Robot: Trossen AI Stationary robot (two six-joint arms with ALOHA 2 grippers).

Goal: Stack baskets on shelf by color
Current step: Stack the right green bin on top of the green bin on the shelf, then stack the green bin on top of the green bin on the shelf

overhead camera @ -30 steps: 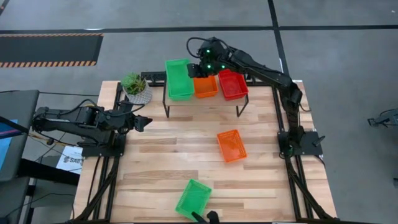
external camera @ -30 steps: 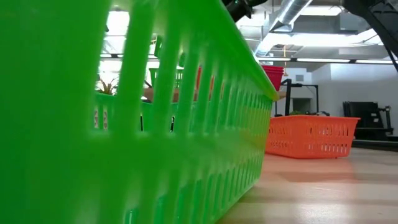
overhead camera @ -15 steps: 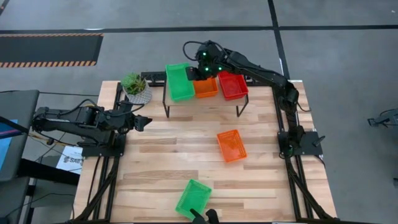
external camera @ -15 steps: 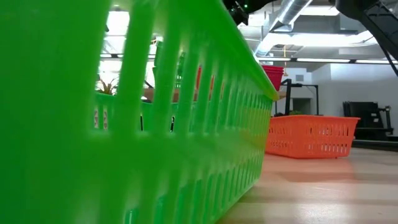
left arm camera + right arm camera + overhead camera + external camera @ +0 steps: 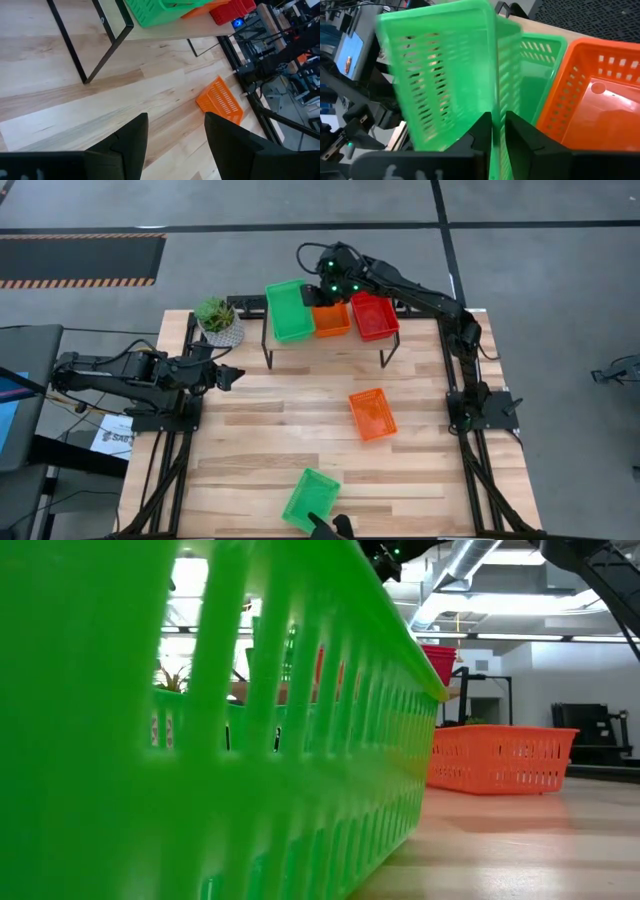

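Observation:
The shelf (image 5: 345,341) stands at the table's far edge. On it sit a green basket (image 5: 540,65) at the left end, an orange basket (image 5: 330,320) in the middle and a red basket (image 5: 374,316) on the right. My right gripper (image 5: 317,293) is above the shelf's left end, opening on a second green basket (image 5: 288,310) that tilts over the first. One orange basket (image 5: 372,414) lies loose mid-table. Another green basket (image 5: 311,499) lies at the near edge. My left gripper (image 5: 232,376) waits open near the table's left edge. My right gripper is letting go of the tilted green basket by one mesh side wall (image 5: 496,107), one finger (image 5: 481,131) on each face of that wall. The fingers come from above. The basket hangs tilted over the green basket on the shelf; whether the two touch, I cannot tell.
A potted plant (image 5: 218,320) stands at the far left corner beside the shelf. The near green basket fills most of the low view (image 5: 200,740), with the loose orange basket (image 5: 500,758) behind it. Bare planks lie between the shelf's legs and the loose baskets.
My right gripper has dipped slightly over the shelf's left end, carrying the tilted green basket with it. Its fingers have begun to let go of the basket.

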